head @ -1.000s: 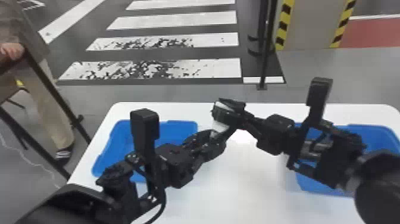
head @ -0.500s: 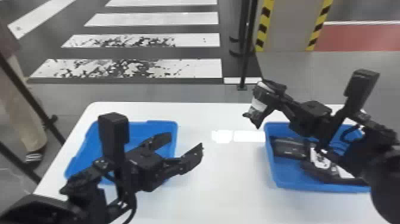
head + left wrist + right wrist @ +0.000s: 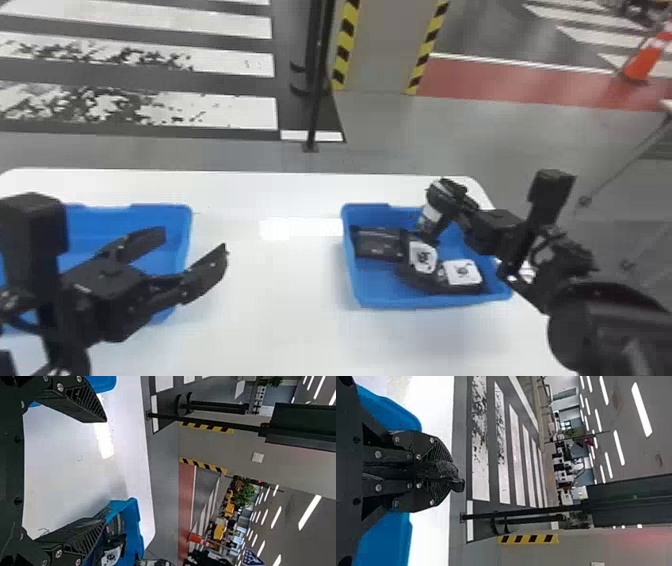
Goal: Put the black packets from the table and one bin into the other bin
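On the left, we see a blue bin [image 3: 186, 225], partly hidden by the left arm. The left gripper [image 3: 194, 245] hangs above its inner side, fingers spread wide with nothing between them. A second ago it met the other gripper over the middle of the table; now the two are well apart, so we judge that a packet was handed across and the left arm's share of this pass is done.

In the middle lies the white table [image 3: 280, 310], between the two bins.

On the right, we find the right gripper [image 3: 450, 189] closed on a black packet [image 3: 431, 216] with a whitish band. Half a second ago this packet was beyond the near bin's left corner; now it has moved over the right blue bin [image 3: 425, 302]. Whether it touches anything below, we cannot tell.

Inside that bin lie a dark packet [image 3: 377, 244] at the left, a white-labelled packet [image 3: 422, 257] beside it, and another white-labelled packet [image 3: 462, 272] farther right. We take this bin as the goal, so the next move calls for lowering and letting go; released too high, the packet could land on the rim.
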